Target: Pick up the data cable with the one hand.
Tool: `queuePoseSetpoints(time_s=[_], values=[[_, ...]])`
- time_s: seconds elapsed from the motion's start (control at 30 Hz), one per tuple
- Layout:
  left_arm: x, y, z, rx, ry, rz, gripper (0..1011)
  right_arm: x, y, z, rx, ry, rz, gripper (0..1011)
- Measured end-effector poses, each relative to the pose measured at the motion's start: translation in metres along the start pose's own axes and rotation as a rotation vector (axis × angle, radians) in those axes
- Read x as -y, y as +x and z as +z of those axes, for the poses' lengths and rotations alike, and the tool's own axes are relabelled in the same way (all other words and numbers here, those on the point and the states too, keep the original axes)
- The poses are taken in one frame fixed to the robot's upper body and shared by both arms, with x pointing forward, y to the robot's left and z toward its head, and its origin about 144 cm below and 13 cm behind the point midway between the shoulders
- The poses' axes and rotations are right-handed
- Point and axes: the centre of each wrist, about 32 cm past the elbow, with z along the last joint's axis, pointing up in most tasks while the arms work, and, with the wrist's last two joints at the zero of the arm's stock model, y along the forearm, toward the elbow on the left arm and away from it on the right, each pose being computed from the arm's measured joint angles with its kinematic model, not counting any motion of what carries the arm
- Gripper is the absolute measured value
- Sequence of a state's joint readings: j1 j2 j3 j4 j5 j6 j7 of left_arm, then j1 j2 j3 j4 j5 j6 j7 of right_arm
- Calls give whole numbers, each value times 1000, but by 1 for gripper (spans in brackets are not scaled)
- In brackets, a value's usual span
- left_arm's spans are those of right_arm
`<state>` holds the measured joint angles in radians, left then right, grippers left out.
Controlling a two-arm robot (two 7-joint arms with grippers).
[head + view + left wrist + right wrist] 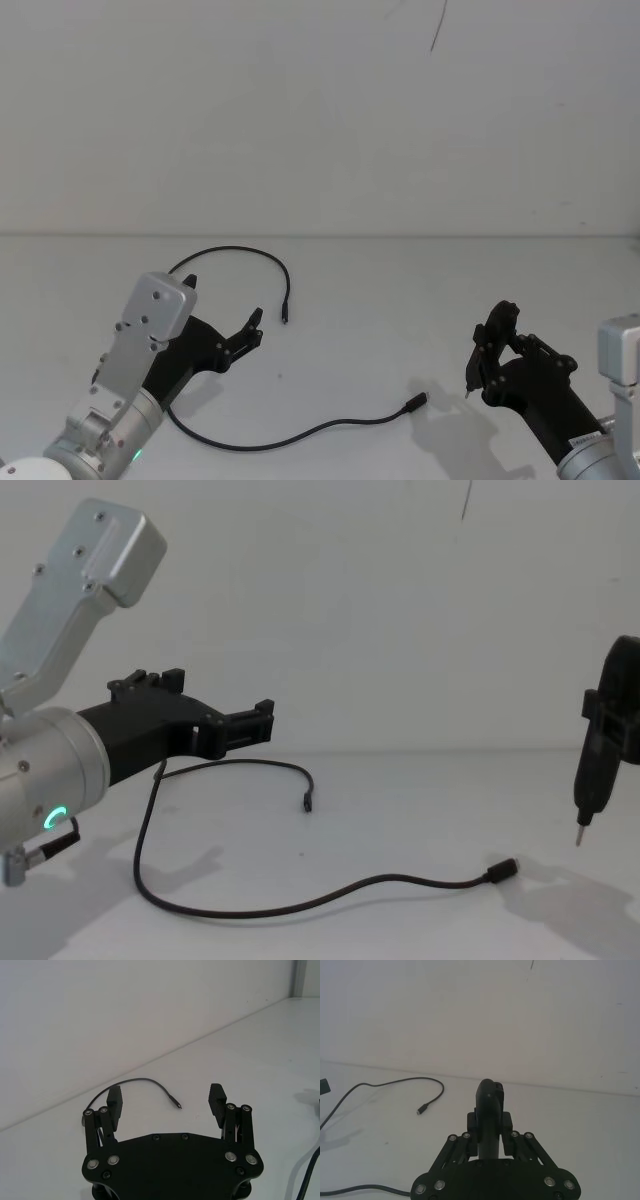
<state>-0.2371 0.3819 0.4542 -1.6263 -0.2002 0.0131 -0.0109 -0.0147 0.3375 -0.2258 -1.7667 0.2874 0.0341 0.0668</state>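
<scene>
**Cable (pixel 340 425) not yet in hand**

Lies slack on the table (pixel 420 290), untouched from end to end. No part of the pick-up done yet, to judge by the frames. Shows the left gripper (pixel 252 330) poised above the surface, fingers (pixel 216 1099) spread wide and nothing between them. Leaves, by that reading, the whole job: lowering onto the cable, closing on it, lifting it clear.

Curves in an arc on the table beyond the left gripper and ends in a plug (pixel 285 318) just past the fingertips and slightly to their right. Appears in the left wrist view on the table ahead of the open fingers, roughly in line with the gap between them but farther out. Sits below the gripper in the chest view, with clear air between the two, so no contact.

Passes under the left arm at the other side, then sweeps along the near part of the table toward the right. Ends there in a second plug (pixel 414 403), near the right gripper (pixel 487 350) but apart from it. Shows that gripper parked low on the right, jaws drawn together, holding none of the cable.
</scene>
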Motion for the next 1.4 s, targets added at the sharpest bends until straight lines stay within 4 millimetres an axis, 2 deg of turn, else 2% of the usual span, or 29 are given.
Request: queuePoseSetpoints(time_s=[1.4], values=[[1,0,0,-1,2,-1,1001,0,0,0,0,0,0,263]])
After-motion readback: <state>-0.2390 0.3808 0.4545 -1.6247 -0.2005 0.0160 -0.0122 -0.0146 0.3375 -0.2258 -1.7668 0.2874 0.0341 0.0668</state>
